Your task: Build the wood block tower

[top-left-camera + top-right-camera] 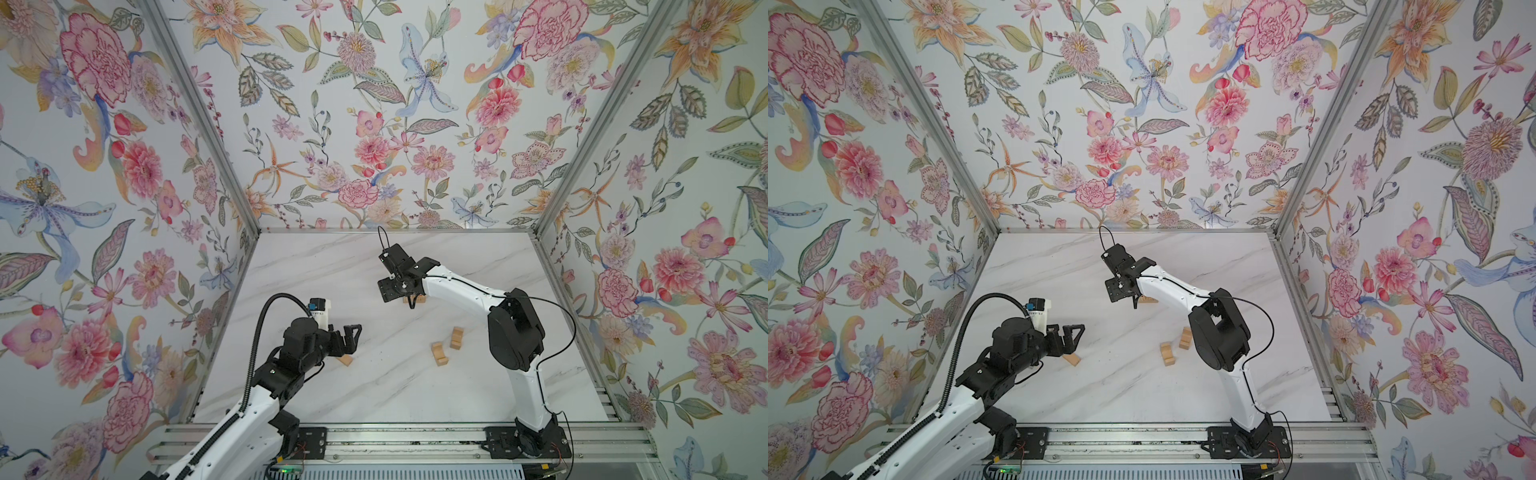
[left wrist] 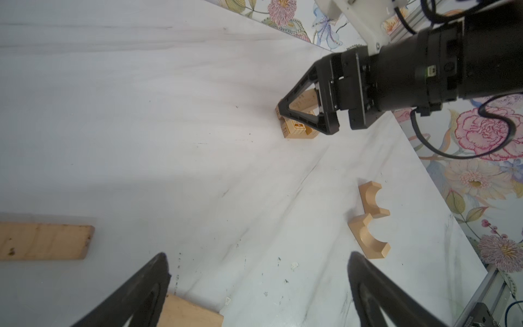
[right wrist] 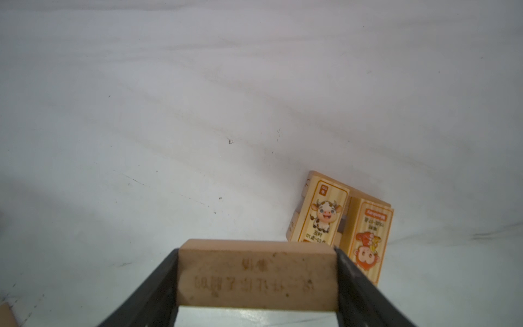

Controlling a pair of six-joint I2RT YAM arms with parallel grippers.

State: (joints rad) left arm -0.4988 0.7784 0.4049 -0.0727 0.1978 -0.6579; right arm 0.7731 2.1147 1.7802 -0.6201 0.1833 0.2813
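The jaws of the right gripper (image 3: pixel 257 254) are gripping an engraved wood block (image 3: pixel 256 277) near the low tower (image 1: pixel 420 298) (image 1: pixel 1148 299), mid-frame in both top views. The left gripper (image 2: pixel 258 254) is hanging open-jawed over the surface (image 1: pixel 374 395), lower left.

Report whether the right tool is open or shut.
Shut on the engraved block: the right tool clamps it by both ends in the right wrist view.

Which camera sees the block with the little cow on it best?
The right wrist view: the cow block lies face-up and close, its drawing clear. In the left wrist view the tower is small, half behind the right gripper, no cow readable. In both top views that gripper covers it.
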